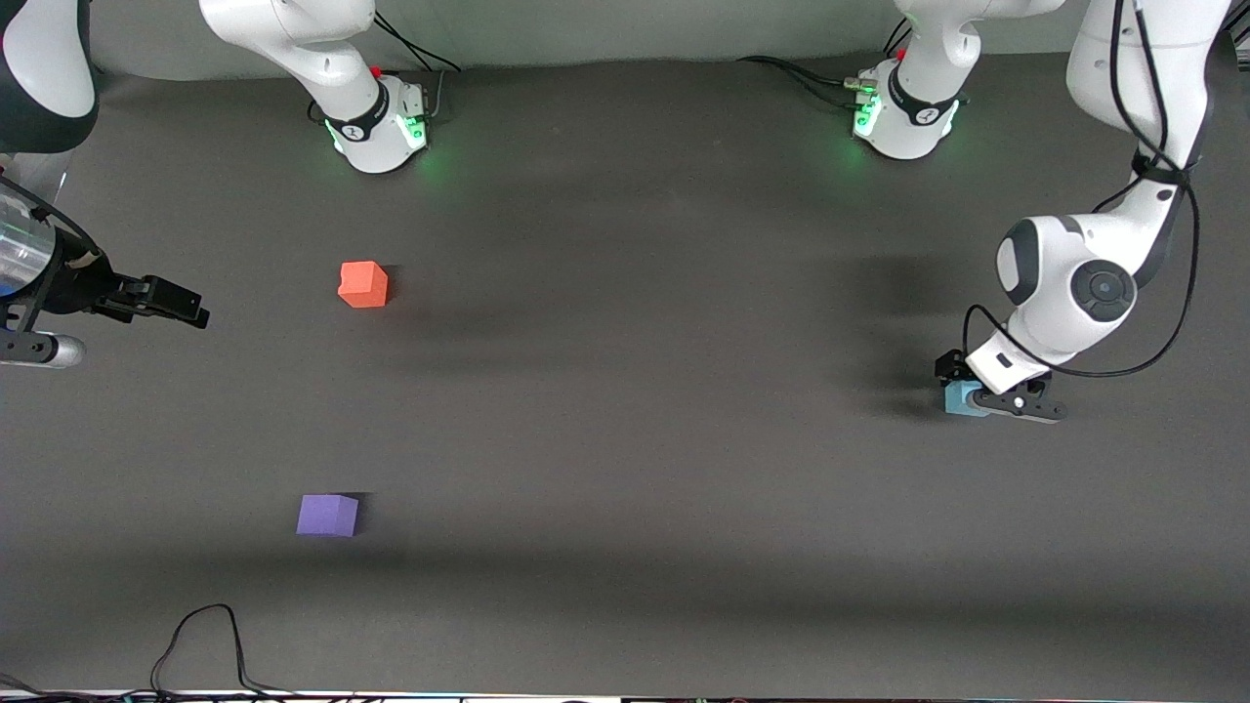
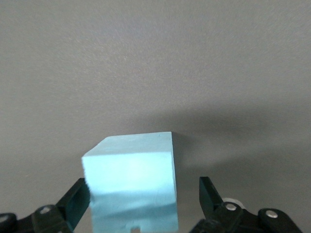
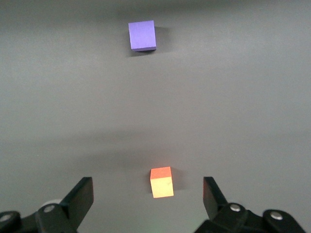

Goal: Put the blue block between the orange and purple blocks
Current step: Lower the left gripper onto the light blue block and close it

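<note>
The blue block [image 1: 961, 398] sits on the table at the left arm's end. My left gripper [image 1: 988, 398] is down around it, open: in the left wrist view the block [image 2: 131, 179] stands between the fingers of the gripper [image 2: 143, 189], one finger against its side and a gap at the other. The orange block [image 1: 363, 284] and the purple block [image 1: 327, 515] lie toward the right arm's end, the purple one nearer the front camera. My right gripper [image 1: 190, 305] is open and empty, held up at that end; its wrist view [image 3: 147, 187] shows the orange block [image 3: 162, 182] and the purple block [image 3: 142, 35].
A dark grey mat [image 1: 625, 439] covers the table. A black cable [image 1: 195, 635] loops along the edge nearest the front camera. The two arm bases [image 1: 381, 127] stand along the edge farthest from the front camera.
</note>
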Action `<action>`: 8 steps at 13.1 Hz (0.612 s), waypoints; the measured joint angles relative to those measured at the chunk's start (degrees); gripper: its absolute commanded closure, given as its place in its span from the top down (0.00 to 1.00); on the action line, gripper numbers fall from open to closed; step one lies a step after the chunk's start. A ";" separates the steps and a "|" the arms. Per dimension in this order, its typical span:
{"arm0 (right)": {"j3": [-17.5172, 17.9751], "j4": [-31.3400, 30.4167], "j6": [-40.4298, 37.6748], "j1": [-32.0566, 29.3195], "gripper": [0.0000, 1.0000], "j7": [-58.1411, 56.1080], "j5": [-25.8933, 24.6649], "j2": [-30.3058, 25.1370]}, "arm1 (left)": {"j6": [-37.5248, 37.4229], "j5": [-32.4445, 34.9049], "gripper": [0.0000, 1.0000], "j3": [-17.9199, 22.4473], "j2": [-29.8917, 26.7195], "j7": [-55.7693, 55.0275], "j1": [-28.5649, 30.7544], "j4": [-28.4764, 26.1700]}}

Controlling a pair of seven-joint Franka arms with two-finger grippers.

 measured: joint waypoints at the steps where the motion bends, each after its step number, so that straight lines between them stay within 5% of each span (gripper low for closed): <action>1: -0.09 0.00 0.00 0.00 1.00 -0.30 0.02 0.01 | 0.37 0.00 0.86 0.00 0.68 0.00 0.01 0.06; 5: -0.11 0.00 0.00 0.05 1.00 -0.63 0.02 0.01 | 0.37 0.00 0.46 0.02 0.77 -0.02 0.02 0.38; 8: -0.04 0.00 0.02 0.21 1.00 -0.73 0.02 0.01 | 0.34 0.00 0.45 0.02 0.64 -0.02 0.03 0.45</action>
